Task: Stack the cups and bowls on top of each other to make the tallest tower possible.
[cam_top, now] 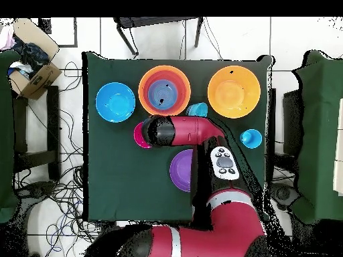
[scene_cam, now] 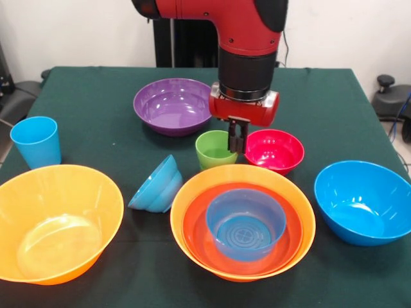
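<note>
My gripper point(scene_cam: 237, 138) hangs from the red arm over the right rim of the lime green cup point(scene_cam: 215, 151). Its jaws look shut on that rim, and the cup stands on the green table. The tower stands in front of it: a big orange bowl point(scene_cam: 284, 184) holds a red-orange bowl point(scene_cam: 192, 232), which holds a blue bowl point(scene_cam: 245, 224). The tower also shows in the overhead view point(cam_top: 164, 90). A small pink-red bowl point(scene_cam: 275, 151) sits just right of the cup. In the overhead view the arm hides the gripper and the green cup.
A second big orange bowl point(scene_cam: 54, 221) stands front left, with a light blue cup point(scene_cam: 36, 141) behind it. A blue bowl point(scene_cam: 156, 185) lies tipped on its side left of the tower. Another blue bowl point(scene_cam: 365, 200) stands at the right. A purple bowl point(scene_cam: 173, 106) stands behind the green cup.
</note>
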